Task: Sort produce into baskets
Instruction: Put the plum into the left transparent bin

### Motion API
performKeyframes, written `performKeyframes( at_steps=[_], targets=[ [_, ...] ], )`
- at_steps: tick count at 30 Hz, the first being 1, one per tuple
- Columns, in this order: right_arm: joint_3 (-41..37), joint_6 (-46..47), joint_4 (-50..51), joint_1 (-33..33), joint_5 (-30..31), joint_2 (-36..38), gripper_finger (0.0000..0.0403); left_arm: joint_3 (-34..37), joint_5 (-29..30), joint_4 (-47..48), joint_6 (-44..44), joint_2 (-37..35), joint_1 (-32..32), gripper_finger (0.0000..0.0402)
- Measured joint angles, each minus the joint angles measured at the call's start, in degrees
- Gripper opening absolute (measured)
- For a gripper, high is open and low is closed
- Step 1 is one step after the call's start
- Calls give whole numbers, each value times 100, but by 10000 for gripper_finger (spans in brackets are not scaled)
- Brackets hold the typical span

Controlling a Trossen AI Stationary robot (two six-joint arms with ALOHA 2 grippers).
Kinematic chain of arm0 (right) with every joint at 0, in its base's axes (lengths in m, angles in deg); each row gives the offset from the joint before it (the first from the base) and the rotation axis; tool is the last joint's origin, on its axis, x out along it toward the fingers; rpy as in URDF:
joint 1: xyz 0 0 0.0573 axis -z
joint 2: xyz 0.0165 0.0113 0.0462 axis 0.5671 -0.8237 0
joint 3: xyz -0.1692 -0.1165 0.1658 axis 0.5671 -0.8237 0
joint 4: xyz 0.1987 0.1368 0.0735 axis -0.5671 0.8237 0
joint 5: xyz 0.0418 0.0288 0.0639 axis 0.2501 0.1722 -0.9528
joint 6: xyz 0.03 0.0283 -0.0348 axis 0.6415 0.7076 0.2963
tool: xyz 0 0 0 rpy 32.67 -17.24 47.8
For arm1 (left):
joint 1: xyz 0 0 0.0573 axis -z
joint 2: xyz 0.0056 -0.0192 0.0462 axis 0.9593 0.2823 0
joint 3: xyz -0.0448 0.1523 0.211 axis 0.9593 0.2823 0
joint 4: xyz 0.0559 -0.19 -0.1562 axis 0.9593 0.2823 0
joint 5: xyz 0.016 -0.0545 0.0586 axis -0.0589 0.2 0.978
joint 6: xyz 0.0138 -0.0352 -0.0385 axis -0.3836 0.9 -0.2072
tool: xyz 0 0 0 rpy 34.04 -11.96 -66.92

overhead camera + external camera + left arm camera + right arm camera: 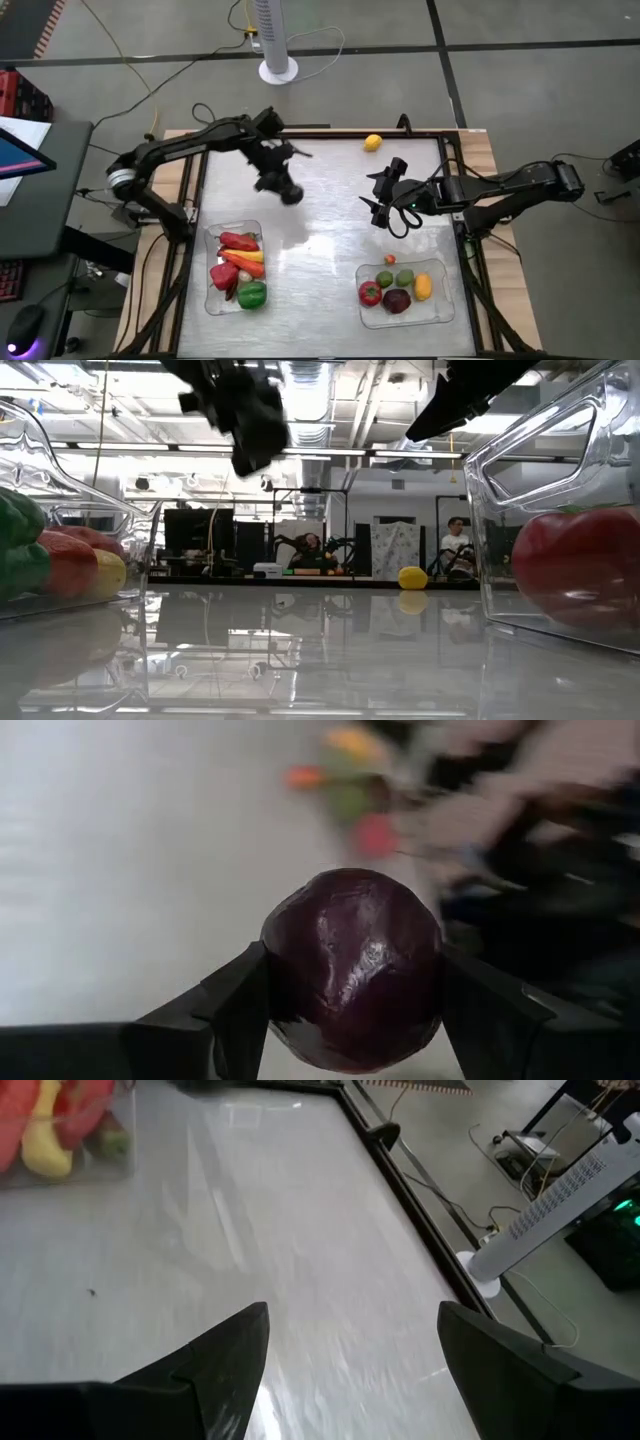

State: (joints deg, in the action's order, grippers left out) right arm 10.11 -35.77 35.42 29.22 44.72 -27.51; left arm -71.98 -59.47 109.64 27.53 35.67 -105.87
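Sitting between the left hand fingers, gripped: a dark purple piece.

this is a robotics lab: exposed ducts and strip lights run across the ceiling, and more dark robot arms stand at benches behind. cables trail over the grey floor past a white tower fan, and a person sits at the far wall.

Table centre open between baskets

A yellow lemon is lying on the surface, far below the raised left end effector.
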Motion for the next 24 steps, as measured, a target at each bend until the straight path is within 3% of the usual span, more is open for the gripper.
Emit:
performKeyframes(
  at_steps=[4,10,18,24],
  targets=[
    [0,124,5,-12,9,23,318,0,-174,240,111,-599,642,232],
    [0,226,-21,-37,16,26,318,0,537,-163,833,-1214,1562,233],
    [0,231,-41,-35,16,26,317,0,767,-671,1527,-1378,2314,233],
    [0,229,-8,-35,10,26,317,2,1079,-329,1575,-1378,2626,233]
  ],
)
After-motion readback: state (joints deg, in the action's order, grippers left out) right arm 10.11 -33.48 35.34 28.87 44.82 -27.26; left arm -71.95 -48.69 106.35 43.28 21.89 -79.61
